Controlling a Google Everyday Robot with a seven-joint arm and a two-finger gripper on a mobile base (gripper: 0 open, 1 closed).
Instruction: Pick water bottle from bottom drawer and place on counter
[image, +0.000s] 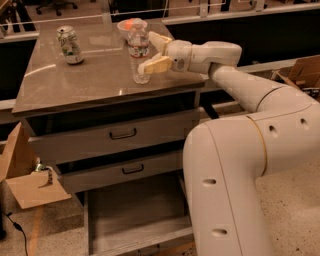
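The water bottle (138, 50), clear with a white-and-red label band, stands upright on the grey-brown counter (85, 80) near its front right. My gripper (146, 53) is at the bottle's right side, its tan fingers (156, 64) spread open, one behind and one in front of the bottle, loosely around it. The bottom drawer (135, 215) is pulled out below and its grey inside is empty.
A green-white soda can (69, 45) stands at the counter's back left. A white bowl (131, 26) with something orange sits behind the bottle. Two upper drawers (122, 134) are shut. Cardboard pieces (30, 187) lie at the left; a cardboard box (302, 72) stands at the right.
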